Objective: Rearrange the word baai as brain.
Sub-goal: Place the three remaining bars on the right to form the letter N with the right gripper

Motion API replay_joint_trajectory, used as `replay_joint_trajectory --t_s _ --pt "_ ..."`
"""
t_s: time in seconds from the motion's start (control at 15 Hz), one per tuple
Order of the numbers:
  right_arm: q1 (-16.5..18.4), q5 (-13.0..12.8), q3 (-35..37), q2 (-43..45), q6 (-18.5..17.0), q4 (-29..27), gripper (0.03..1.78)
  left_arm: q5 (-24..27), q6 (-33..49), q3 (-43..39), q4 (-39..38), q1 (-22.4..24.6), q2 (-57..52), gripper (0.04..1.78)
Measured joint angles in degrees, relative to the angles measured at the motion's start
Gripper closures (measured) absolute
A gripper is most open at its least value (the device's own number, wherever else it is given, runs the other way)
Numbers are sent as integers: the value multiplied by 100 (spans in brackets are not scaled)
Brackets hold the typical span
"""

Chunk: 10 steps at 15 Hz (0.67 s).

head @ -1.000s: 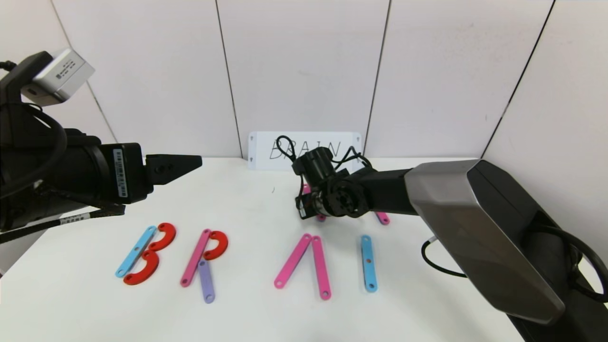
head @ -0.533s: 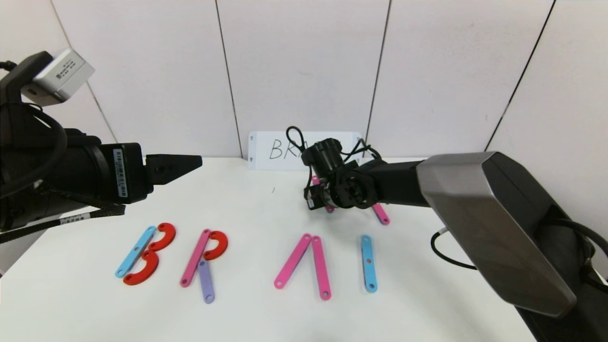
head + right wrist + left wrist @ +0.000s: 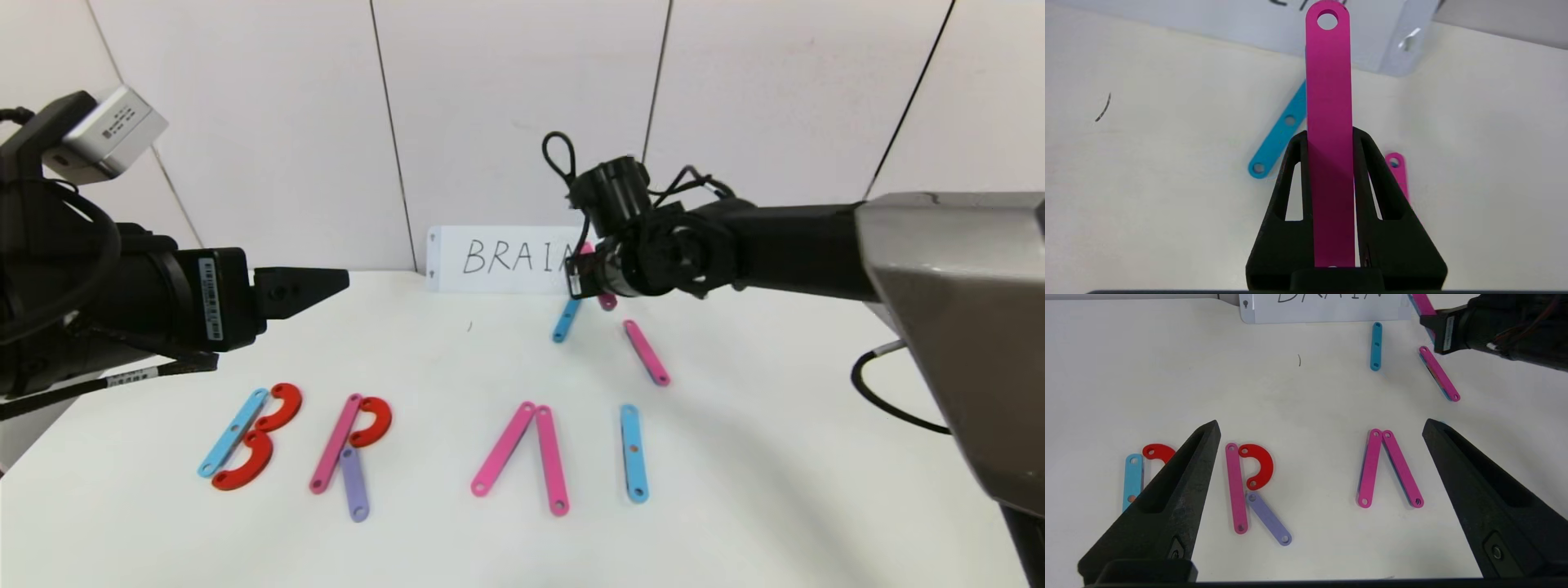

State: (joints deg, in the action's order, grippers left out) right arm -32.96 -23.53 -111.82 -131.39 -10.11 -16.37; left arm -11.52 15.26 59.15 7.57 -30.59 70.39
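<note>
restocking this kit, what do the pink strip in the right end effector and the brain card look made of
Pink strip: looks like rigid plastic with a smooth matte finish; flat, even colour, clean round end hole.
White card: possibly paper or thin board, matte, with handwritten black letters; the exact material is unclear.

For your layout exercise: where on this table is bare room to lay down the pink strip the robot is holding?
Bare: right of the blue I strip toward the table edge, and the middle band behind the R's pink stem. Crowded: the letter row, and under the right gripper near the card.
</note>
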Motion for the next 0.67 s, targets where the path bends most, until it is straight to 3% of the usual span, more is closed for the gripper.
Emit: replay_joint_trajectory --t_s 0.27,0.67 --pt "135 -144 433 895 -284 -639 151 2 2 0 2 0 11 9" --pt "152 -310 2861 2679 -863 -706 151 26 0 0 4 0 11 9"
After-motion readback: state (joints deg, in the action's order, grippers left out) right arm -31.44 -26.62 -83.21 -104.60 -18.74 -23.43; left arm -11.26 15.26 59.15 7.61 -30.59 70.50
